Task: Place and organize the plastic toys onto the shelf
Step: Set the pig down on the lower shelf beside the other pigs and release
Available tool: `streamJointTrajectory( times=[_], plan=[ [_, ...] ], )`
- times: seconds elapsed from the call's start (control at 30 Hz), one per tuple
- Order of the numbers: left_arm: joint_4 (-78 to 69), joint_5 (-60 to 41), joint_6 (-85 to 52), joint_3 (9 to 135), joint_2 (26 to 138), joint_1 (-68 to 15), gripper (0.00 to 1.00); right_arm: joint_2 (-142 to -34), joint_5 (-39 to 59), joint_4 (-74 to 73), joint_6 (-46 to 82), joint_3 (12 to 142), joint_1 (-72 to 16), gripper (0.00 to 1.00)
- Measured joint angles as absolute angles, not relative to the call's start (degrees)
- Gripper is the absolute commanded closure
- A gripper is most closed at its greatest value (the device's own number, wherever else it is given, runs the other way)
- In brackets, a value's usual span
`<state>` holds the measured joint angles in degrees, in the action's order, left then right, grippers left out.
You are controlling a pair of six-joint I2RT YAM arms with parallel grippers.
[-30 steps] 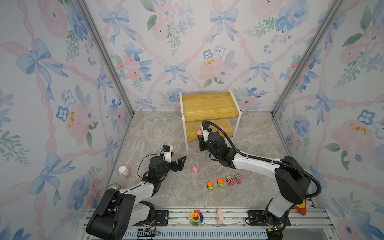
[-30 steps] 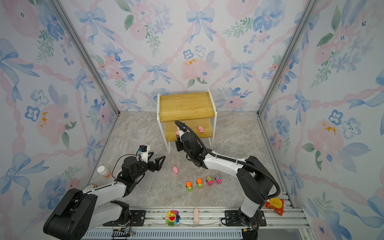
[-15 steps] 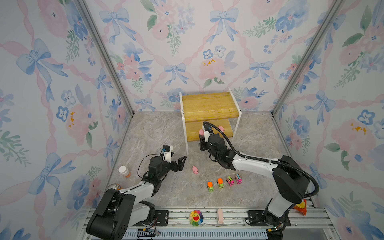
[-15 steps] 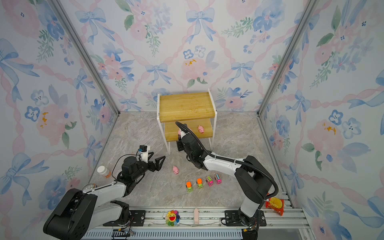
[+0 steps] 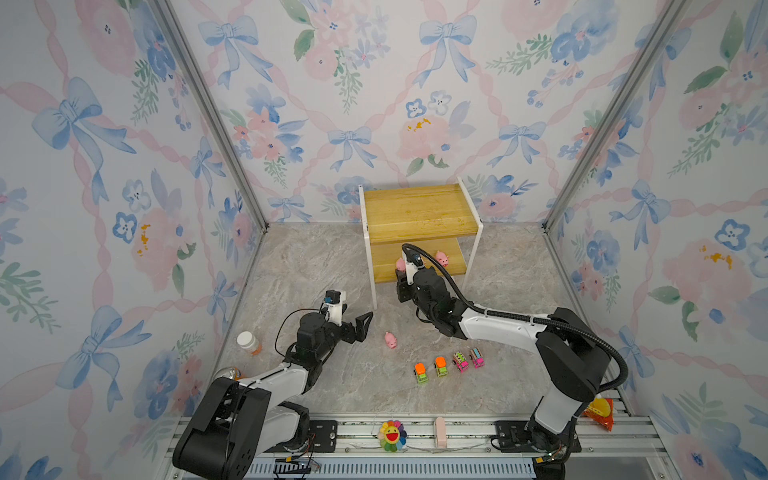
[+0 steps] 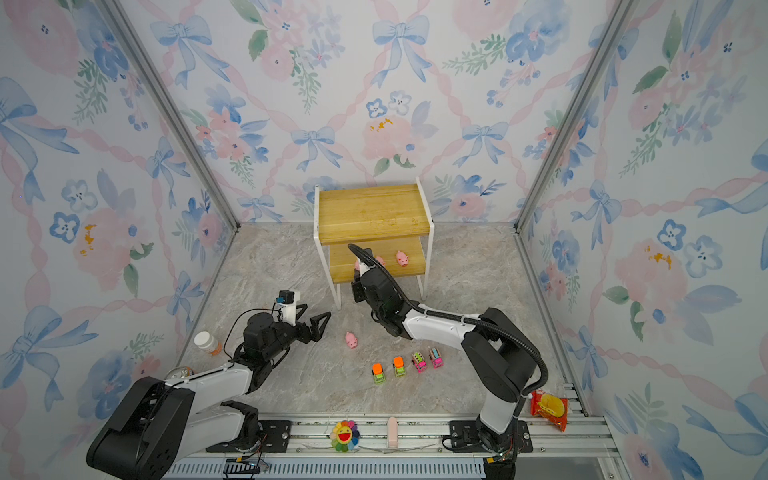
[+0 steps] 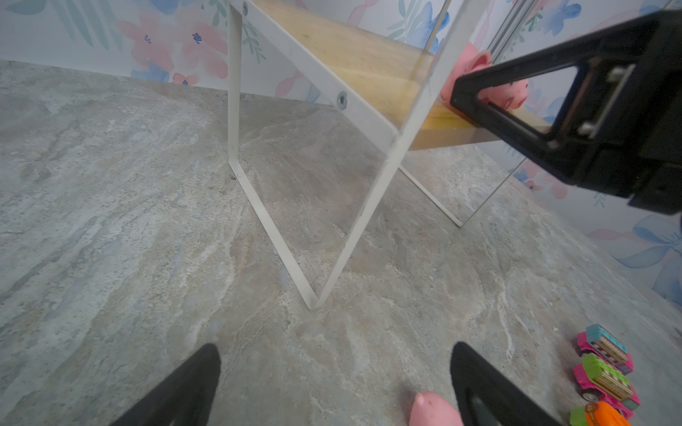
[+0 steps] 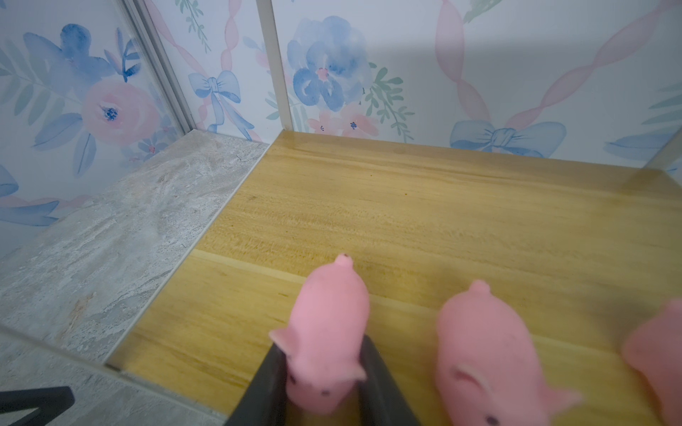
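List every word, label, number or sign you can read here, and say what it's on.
No text can be read in any view.
Orange snack packet: print too small to read.
Orange bottle: nothing legible.
Orange-topped truck: roof marking blurred.

The scene is overlooked from high in front in both top views; the shelf (image 5: 419,208) is viewed closely, low down, from both wrists.

Flower plush (image 5: 392,434) on the rail (image 5: 457,432); capped bottle (image 5: 248,343) perhaps lying sideways.
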<state>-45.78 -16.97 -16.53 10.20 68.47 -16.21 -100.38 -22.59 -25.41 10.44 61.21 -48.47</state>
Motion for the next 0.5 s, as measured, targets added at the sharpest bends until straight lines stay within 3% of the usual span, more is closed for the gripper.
streamJointTrajectory(
  times=[0.27,0.5],
  plan=[
    [-45.8,-17.0,-16.5,10.2,68.5,-16.2,0.02,-100.4,-22.6,-25.3,10.0,61.3,-48.5,0.58],
    [-45.8,-17.0,-16.5,10.2,68.5,-16.2,0.02,-100.1,-23.7,-24.6,8.7,61.3,-48.5,0.45]
  ],
)
